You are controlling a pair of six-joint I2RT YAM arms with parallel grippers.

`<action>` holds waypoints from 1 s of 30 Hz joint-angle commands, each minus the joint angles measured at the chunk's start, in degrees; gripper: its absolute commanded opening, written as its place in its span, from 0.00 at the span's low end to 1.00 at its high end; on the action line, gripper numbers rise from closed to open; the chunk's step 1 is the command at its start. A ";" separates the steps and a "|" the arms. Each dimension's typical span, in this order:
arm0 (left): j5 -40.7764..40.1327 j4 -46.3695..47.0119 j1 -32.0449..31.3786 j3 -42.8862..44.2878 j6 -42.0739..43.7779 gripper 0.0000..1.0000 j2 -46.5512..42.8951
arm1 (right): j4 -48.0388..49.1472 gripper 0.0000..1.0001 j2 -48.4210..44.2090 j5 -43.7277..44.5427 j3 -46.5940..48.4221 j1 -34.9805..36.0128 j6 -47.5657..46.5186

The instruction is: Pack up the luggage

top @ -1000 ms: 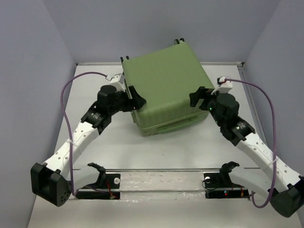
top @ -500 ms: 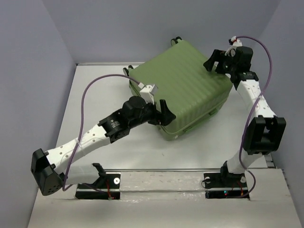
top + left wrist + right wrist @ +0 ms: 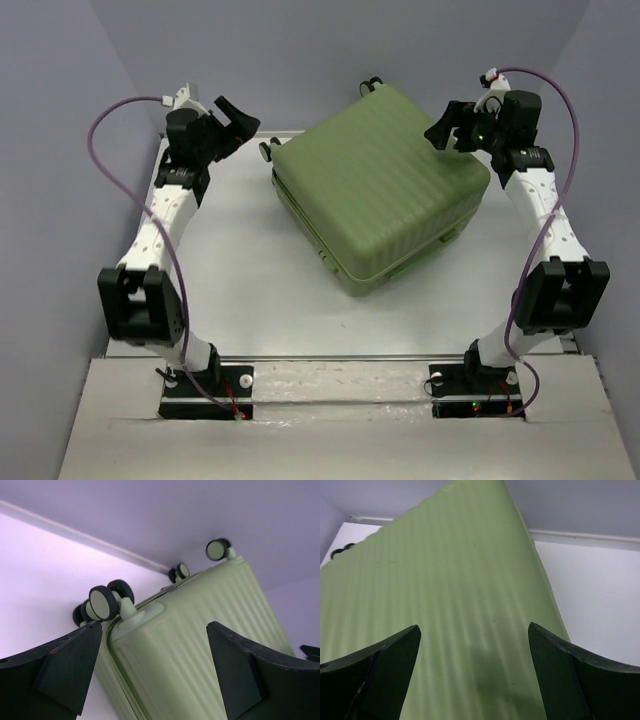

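The light-green, ribbed hard-shell suitcase (image 3: 375, 185) lies shut and flat on the white table (image 3: 240, 280). It sits skewed, from centre toward 1 o'clock, with its black-and-green casters (image 3: 102, 603) at the 11 o'clock end. The left gripper (image 3: 238, 115) hangs at 10 o'clock, fingers wide apart, clear of the shell. The right gripper (image 3: 440, 125) is at 2 o'clock, fingers spread, seemingly just above the shell.

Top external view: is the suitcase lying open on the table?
No, the luggage lies shut on the table, with its ribbed green shell facing up and no lining showing.
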 commanded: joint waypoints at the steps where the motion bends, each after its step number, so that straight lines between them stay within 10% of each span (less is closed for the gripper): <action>1: 16.38 6.78 2.13 3.82 -6.15 0.99 13.45 | 1.16 0.94 -7.29 -4.36 0.61 0.68 0.60; 9: 27.81 26.21 3.81 9.00 -21.88 0.99 31.46 | 8.02 0.94 -15.55 -10.43 -11.60 1.21 1.83; 24: 25.72 51.86 0.73 10.86 -43.58 0.96 43.71 | 14.96 0.94 -23.90 -10.52 -24.53 4.02 6.66; 28: 22.82 63.62 0.73 5.50 -50.53 0.78 42.39 | 16.99 0.94 -27.77 -9.20 -31.28 5.34 9.04; 30: 22.81 66.46 1.08 5.14 -52.56 0.46 41.95 | 16.99 0.94 -29.35 -8.67 -32.97 6.05 9.57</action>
